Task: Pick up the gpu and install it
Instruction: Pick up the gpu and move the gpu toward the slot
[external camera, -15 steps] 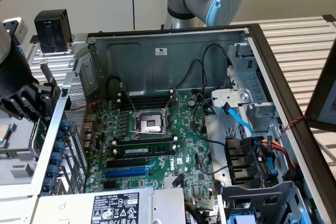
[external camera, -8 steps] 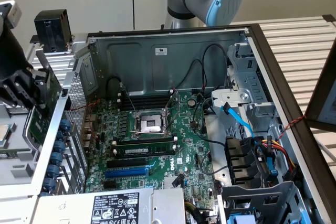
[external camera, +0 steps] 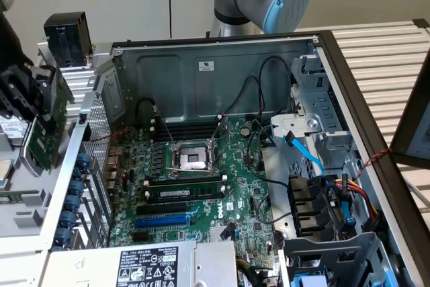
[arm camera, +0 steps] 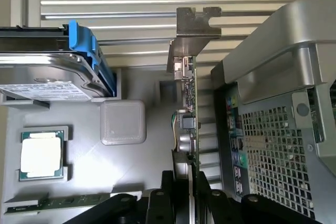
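Gripper [arm camera: 184,184] pinches the gpu [arm camera: 188,108] between its 2 fingers [arm camera: 167,192], closed on the card's near end. In the wrist view the card is seen edge-on, its long axis running straight away from the fingers to the silver bracket [arm camera: 195,27] at the far end.

In the exterior view the gripper [external camera: 37,109] holds the gpu [external camera: 44,136] in the air outside the case [external camera: 201,65], near its perforated rear wall on the exterior view's left. The card hangs roughly upright, slightly tilted. The motherboard [external camera: 201,166] and its blue slot [external camera: 161,221] lie inside the case, toward the exterior view's right and lower than the card.

Seen edge-on, the card's cooler face and contact edge cannot be made out. The tray [arm camera: 94,182] beneath holds a cpu [arm camera: 42,156] and a hard drive [arm camera: 47,74].
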`<action>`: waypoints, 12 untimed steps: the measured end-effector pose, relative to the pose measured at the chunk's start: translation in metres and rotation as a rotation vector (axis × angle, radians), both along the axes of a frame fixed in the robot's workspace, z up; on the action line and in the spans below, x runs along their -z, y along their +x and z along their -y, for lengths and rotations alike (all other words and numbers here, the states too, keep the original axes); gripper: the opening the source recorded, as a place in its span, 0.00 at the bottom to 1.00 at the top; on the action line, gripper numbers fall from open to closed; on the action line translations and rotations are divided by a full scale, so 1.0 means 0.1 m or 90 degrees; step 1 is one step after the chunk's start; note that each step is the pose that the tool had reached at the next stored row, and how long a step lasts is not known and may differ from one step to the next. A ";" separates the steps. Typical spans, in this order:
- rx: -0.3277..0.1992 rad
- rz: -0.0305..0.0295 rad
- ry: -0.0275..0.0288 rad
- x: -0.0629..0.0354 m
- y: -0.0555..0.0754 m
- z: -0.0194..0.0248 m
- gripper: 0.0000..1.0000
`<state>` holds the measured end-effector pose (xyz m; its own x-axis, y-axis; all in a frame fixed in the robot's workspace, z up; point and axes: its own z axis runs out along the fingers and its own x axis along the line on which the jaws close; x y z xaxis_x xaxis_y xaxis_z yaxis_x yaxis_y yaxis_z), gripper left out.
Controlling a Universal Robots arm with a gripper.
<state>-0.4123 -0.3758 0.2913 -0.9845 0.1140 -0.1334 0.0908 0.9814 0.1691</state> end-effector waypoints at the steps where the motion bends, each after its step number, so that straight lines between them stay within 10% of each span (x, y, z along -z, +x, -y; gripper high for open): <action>1: 0.000 0.0000 0.0000 -0.045 0.00 0.000 0.28; 12: 0.000 -0.0012 0.0000 -0.548 0.00 0.054 0.28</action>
